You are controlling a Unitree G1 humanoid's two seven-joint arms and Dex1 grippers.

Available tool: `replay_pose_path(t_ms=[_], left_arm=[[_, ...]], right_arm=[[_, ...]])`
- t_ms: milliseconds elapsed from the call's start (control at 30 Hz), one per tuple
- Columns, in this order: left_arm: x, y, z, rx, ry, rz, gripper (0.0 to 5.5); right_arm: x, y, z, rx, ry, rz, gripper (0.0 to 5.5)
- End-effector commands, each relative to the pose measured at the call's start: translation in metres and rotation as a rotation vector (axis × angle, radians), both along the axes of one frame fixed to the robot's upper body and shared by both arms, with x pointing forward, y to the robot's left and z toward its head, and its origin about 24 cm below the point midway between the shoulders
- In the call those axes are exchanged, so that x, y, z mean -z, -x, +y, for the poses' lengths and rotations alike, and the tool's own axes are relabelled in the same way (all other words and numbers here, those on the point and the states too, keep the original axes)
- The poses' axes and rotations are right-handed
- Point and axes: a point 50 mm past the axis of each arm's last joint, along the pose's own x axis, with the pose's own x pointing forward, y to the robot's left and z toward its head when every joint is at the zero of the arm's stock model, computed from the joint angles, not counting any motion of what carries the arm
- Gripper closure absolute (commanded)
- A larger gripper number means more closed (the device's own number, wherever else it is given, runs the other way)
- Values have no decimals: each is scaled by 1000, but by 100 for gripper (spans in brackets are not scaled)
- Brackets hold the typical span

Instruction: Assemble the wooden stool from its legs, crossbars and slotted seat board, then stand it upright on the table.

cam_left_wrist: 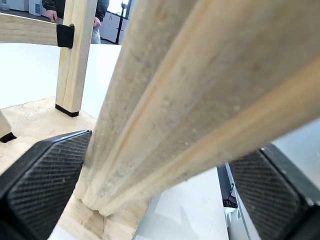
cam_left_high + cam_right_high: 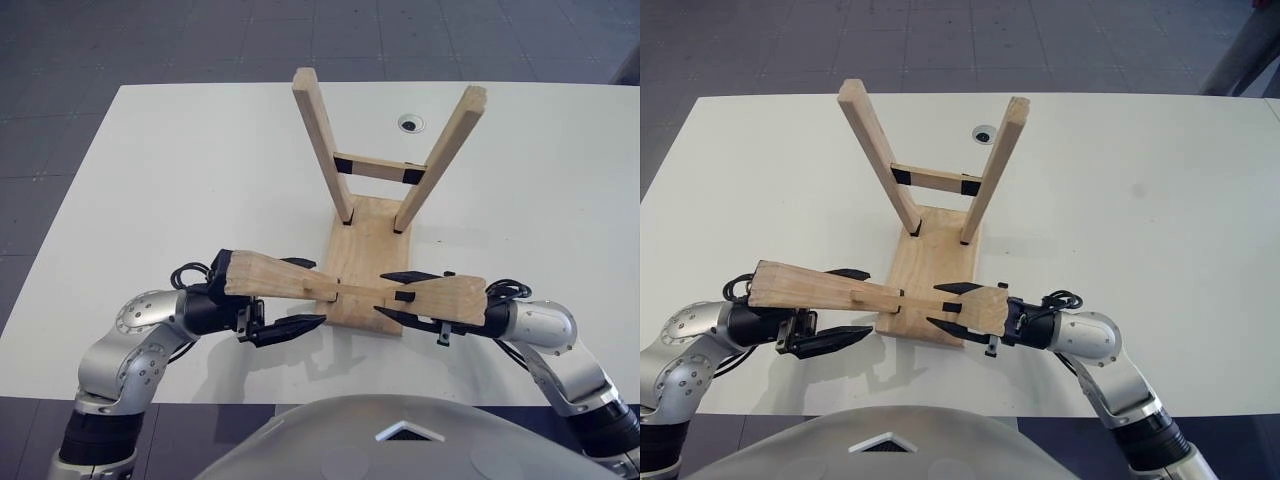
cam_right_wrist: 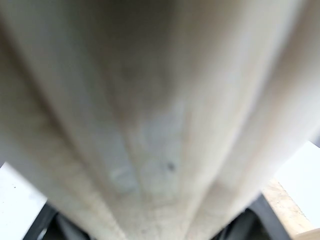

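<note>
Wooden leg-frame [image 2: 355, 292] within left pincer [image 2: 298, 296], right pincer [image 2: 402, 298]

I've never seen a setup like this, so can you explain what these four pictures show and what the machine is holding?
It is a humanoid robot with two arms, each ending in a two-finger claw. Two pictures look down from its head; two are close-ups from its wrists. On the white table lies a seat board with two legs and a crossbar already standing in it. The left claw is open around the near-left leg, the right claw grips the near-right leg, at the board's near end.
</note>
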Motion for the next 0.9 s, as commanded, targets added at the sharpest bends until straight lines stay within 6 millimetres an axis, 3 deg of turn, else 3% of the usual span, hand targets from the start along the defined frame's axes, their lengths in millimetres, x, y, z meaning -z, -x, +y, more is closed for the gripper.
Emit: replay_pose_path(t_ms=[33, 367, 900], left_arm=[[2, 7, -12, 71, 23, 27, 75], [5, 8, -17, 49, 35, 22, 75], [6, 7, -16, 23, 29, 21, 75]], right_arm=[[82, 9, -37, 78, 548, 311, 348], [69, -36, -69, 84, 625, 303, 348], [69, -37, -70, 17, 602, 329, 348]])
